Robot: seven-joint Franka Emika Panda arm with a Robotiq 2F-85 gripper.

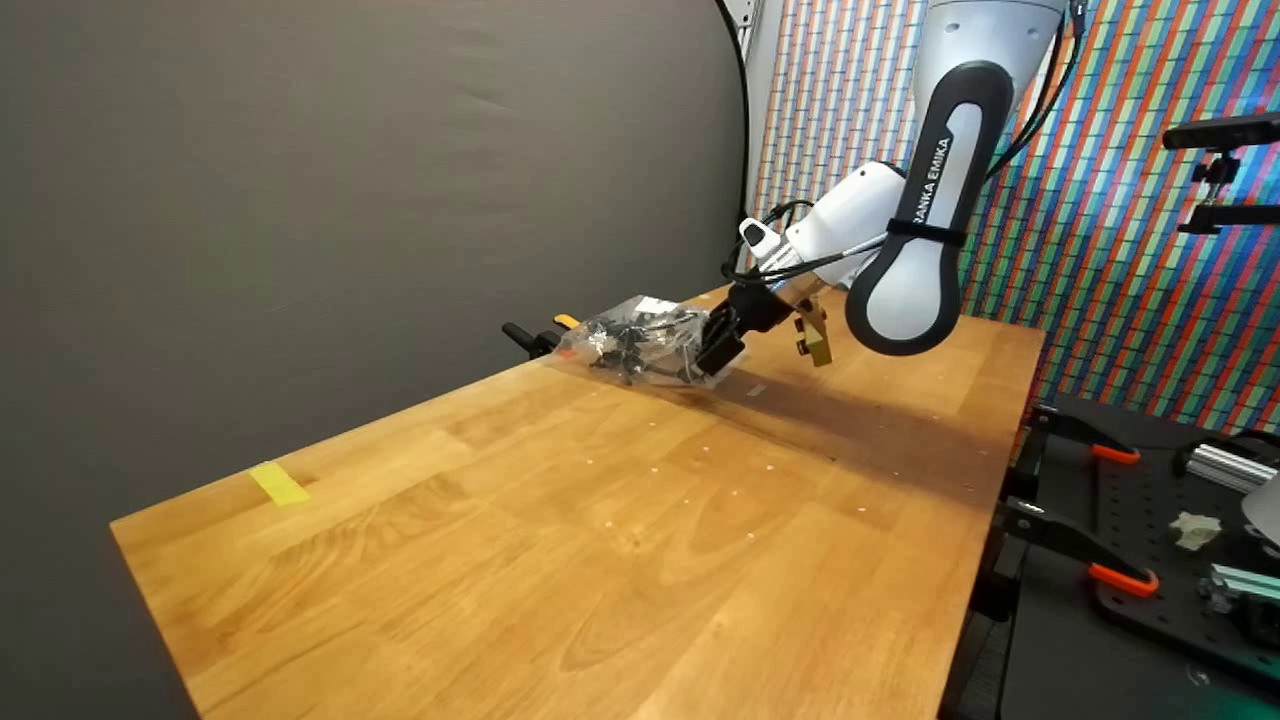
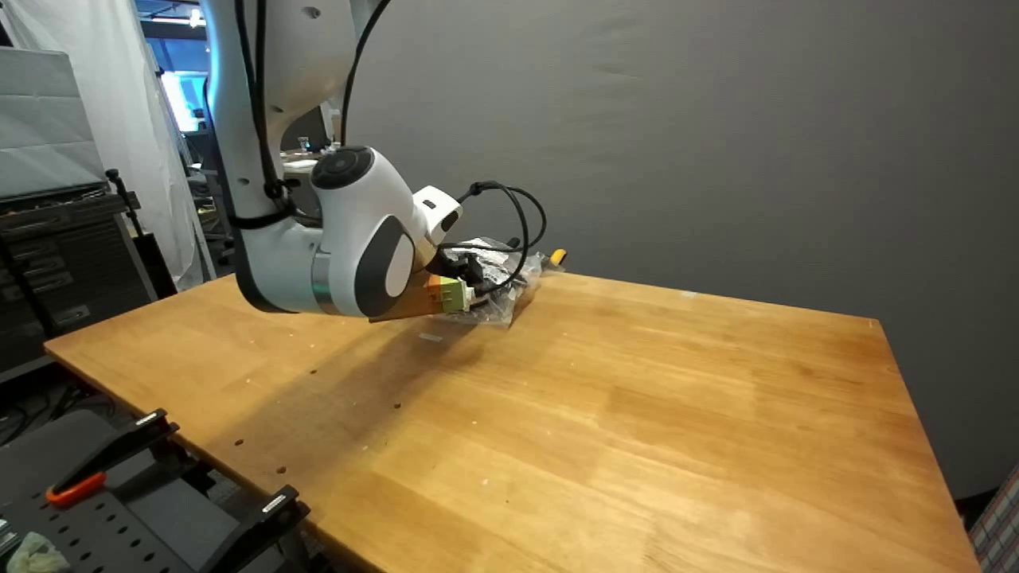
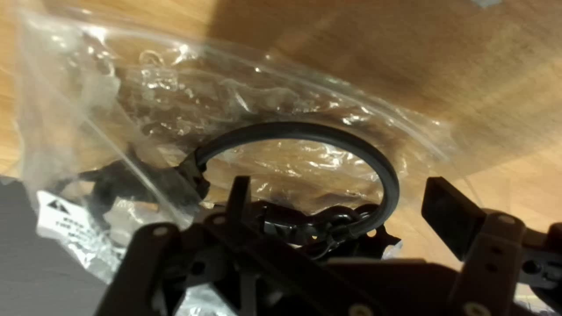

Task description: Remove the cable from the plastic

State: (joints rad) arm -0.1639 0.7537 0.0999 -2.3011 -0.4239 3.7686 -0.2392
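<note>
A clear crinkled plastic bag (image 3: 246,92) lies on the table; it also shows in both exterior views (image 1: 655,340) (image 2: 503,306). It holds several black items. In the wrist view, a thick black cable (image 3: 290,131) curves in a loop over the bag. Its left end goes beneath the plastic film. I cannot tell whether the rest of the loop is inside the bag. My gripper (image 3: 340,199) is open, its fingers wide apart, with the right side of the loop between them. In an exterior view the gripper (image 1: 722,345) is tilted down at the bag's side.
The wooden table (image 1: 600,560) has its back edge just behind the bag, by a grey wall (image 1: 400,200). A clamp with a yellow tip (image 2: 558,256) is on that edge. A white warning label (image 3: 70,224) is on the bag. The robot's own black cables (image 2: 521,215) loop near the wrist.
</note>
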